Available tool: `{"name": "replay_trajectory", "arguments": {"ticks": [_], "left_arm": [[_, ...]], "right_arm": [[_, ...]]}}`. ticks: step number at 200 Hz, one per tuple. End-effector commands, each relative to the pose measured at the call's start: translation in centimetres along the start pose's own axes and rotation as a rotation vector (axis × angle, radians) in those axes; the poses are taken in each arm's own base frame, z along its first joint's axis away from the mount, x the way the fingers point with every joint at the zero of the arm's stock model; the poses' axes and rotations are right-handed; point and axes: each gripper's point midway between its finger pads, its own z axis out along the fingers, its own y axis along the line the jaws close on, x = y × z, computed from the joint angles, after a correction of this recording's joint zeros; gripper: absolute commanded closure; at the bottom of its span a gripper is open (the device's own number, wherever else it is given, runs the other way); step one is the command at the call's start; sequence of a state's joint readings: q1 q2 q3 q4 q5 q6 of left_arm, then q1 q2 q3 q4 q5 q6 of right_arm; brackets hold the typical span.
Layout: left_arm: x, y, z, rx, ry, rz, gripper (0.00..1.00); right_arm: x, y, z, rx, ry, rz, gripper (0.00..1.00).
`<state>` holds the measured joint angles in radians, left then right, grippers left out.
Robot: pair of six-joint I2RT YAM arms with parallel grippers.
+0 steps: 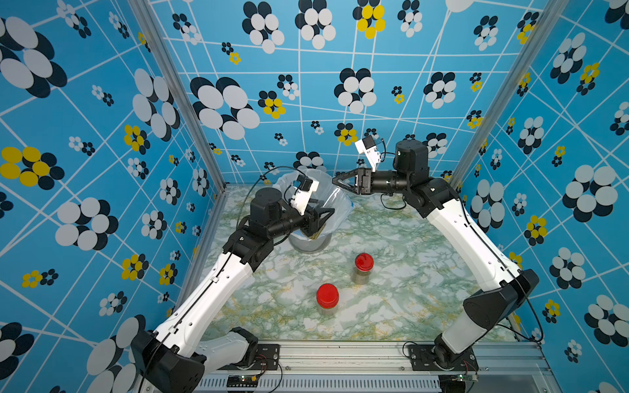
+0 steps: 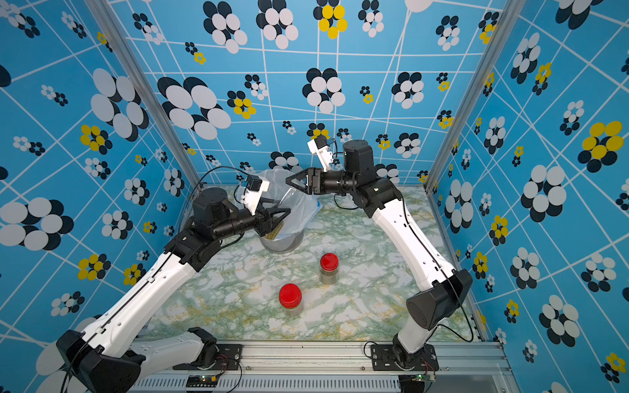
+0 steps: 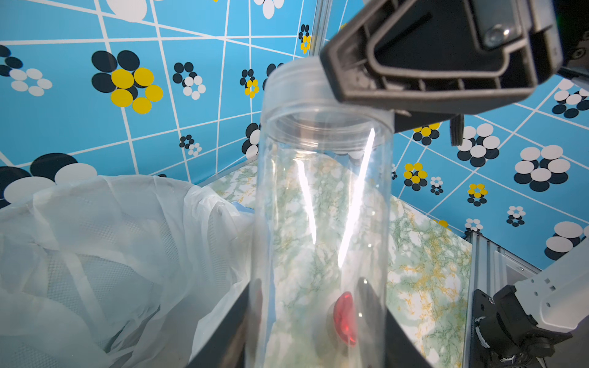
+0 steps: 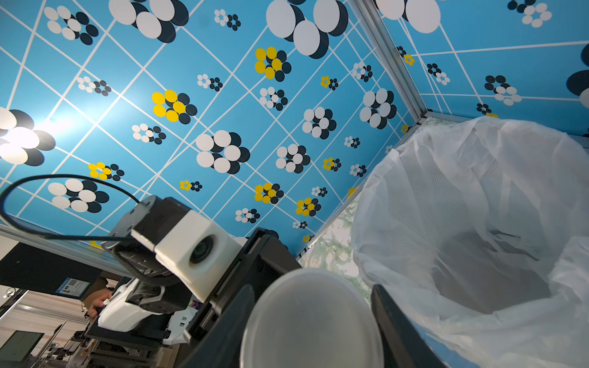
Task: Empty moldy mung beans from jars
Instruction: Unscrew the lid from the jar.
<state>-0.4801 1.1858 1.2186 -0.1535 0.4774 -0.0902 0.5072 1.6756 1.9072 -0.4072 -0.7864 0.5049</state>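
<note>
My left gripper point(image 1: 325, 217) point(image 3: 318, 318) is shut on the tall clear jar point(image 3: 322, 207), held above the bin's near side. Mung beans point(image 1: 315, 234) point(image 2: 272, 234) lie at the jar's lower end, below the fingers. The jar's upper end carries a translucent white lid point(image 4: 312, 318). My right gripper point(image 1: 337, 180) point(image 4: 314, 318) is shut on that lid, one finger on each side. Two short jars with red lids point(image 1: 364, 262) point(image 1: 327, 295) stand upright on the table, nearer the front, both apart from the grippers.
A grey bin point(image 1: 308, 243) lined with a white plastic bag point(image 4: 478, 207) stands at the back of the marble-patterned table point(image 1: 391, 306), under both grippers. Blue patterned walls close the left, right and back sides.
</note>
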Motion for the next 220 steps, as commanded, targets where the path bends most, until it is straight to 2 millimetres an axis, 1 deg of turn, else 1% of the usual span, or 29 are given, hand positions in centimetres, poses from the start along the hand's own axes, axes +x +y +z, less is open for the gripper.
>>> {"name": "replay_trajectory", "arguments": {"ticks": [1,8,21,30,48,71,81,97,103,116,147,172,201,220], "left_arm": [[-2.7,-0.3,-0.3,-0.006,-0.090,0.015,0.85],[-2.9,-0.3,-0.5,0.004,-0.096,-0.005,0.85],[-3.5,-0.4,-0.9,0.027,-0.117,-0.048,0.85],[-4.0,-0.5,-1.2,0.043,-0.136,-0.071,0.85],[-4.6,-0.8,-1.6,0.087,-0.148,-0.108,0.85],[-4.9,-0.7,-2.1,0.108,-0.151,-0.123,0.85],[-5.1,-0.5,-2.4,0.126,-0.160,-0.138,0.85],[-5.7,0.0,-2.8,0.150,-0.183,-0.169,0.84],[-5.8,0.1,-3.0,0.155,-0.190,-0.172,0.84],[-5.8,0.4,-3.0,0.154,-0.186,-0.178,0.84],[-6.0,0.2,-3.3,0.187,-0.186,-0.176,0.84],[-6.3,0.0,-3.4,0.216,-0.183,-0.184,0.84],[-6.5,-0.6,-3.5,0.256,-0.172,-0.175,0.84],[-6.4,-0.8,-3.7,0.257,-0.151,-0.160,0.84]], "right_arm": [[0.3,-0.4,0.3,0.011,0.016,-0.009,0.66],[0.4,-0.4,0.3,0.019,0.017,-0.024,0.68],[0.5,-0.2,0.2,0.013,0.014,-0.072,0.76],[0.5,-0.1,0.1,0.010,0.007,-0.107,0.79],[0.4,0.1,0.1,-0.011,-0.014,-0.151,0.79],[-0.1,1.9,-0.3,-0.078,-0.041,-0.211,0.80],[-0.3,2.4,-0.6,-0.088,-0.050,-0.246,0.89],[-0.2,3.1,-1.0,-0.104,-0.047,-0.287,0.95],[-0.1,3.2,-1.1,-0.107,-0.044,-0.297,1.00],[0.0,3.4,-1.2,-0.109,-0.036,-0.312,1.00],[0.9,3.8,-1.4,-0.138,0.000,-0.353,1.00],[2.4,4.3,-1.7,-0.186,0.056,-0.426,1.00],[5.1,3.4,-2.2,-0.176,0.167,-0.573,1.00],[6.2,1.8,-2.3,-0.128,0.232,-0.630,1.00]]}}
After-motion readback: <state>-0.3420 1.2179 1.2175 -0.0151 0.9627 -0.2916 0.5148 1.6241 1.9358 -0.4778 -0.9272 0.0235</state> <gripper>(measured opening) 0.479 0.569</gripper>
